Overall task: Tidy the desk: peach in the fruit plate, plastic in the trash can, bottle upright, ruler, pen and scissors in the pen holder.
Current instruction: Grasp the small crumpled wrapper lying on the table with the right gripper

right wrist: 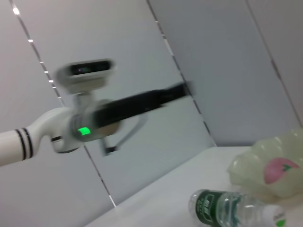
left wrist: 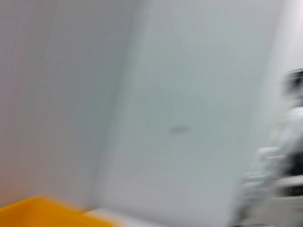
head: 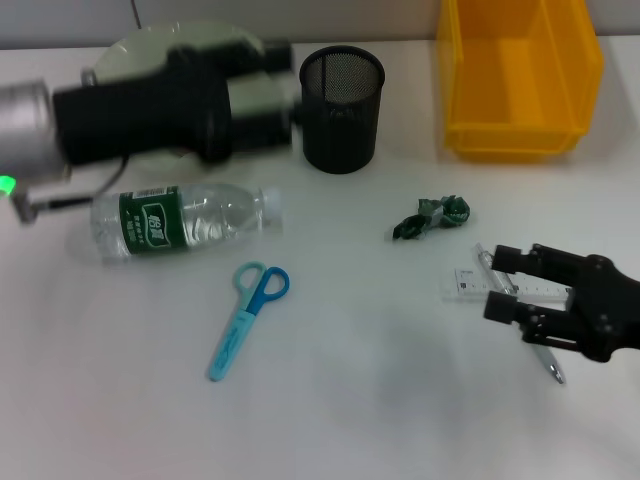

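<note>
A clear bottle (head: 185, 220) with a green label lies on its side at the left. Blue scissors (head: 248, 318) lie flat below it. Crumpled green plastic (head: 432, 217) sits right of centre. My right gripper (head: 503, 283) stands open well above the clear ruler (head: 465, 283) and the pen (head: 549, 366). My left gripper (head: 283, 75), blurred, hovers open over the pale fruit plate (head: 130, 50), beside the black mesh pen holder (head: 342, 95). The peach (right wrist: 279, 170) rests in the plate (right wrist: 251, 165), with the bottle (right wrist: 232, 210) near it; the left arm hides the peach in the head view.
A yellow bin (head: 520, 75) stands at the back right, its corner (left wrist: 42, 210) also showing in the left wrist view. The left arm (right wrist: 94, 123) reaches across the back left of the white table (head: 380, 400).
</note>
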### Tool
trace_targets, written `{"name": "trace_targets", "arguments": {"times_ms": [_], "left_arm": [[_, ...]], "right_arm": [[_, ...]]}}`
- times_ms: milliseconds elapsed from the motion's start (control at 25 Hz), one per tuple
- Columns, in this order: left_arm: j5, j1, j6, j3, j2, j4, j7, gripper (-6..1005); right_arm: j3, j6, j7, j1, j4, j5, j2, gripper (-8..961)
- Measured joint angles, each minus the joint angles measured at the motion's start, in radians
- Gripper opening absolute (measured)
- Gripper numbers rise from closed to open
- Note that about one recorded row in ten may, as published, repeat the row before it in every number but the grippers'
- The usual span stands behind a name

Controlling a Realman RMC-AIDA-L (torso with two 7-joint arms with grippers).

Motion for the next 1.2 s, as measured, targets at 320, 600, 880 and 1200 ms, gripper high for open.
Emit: {"name": "trace_targets", "arguments": {"times_ms": [320,600,880,1200], "left_arm": [[0.006,0.028,0.446,-0.026,-0.004,-0.101,0.174,712],[0.015,0.019,0.399,-0.022,-0.002,-0.287,0.245,712],[0.016,0.027,0.361,-0.009,-0.005,-0.344,0.310,713],[0.016,0.054,0.272,-0.008,-0.005,-0.344,0.311,713]], "right_arm": [[-0.020,-0.005,0.401,0.012,-0.378,-0.012,0.001,742],[-0.113,-0.003,0.912,0.224,-0.689,-0.265,-0.076,742],[-0.192,0.020,1.087,0.445,-0.619,-0.539,-0.120,742],[-0.418,0.249,1.139,0.575,-0.451,-0.684,-0.086,742]]}}
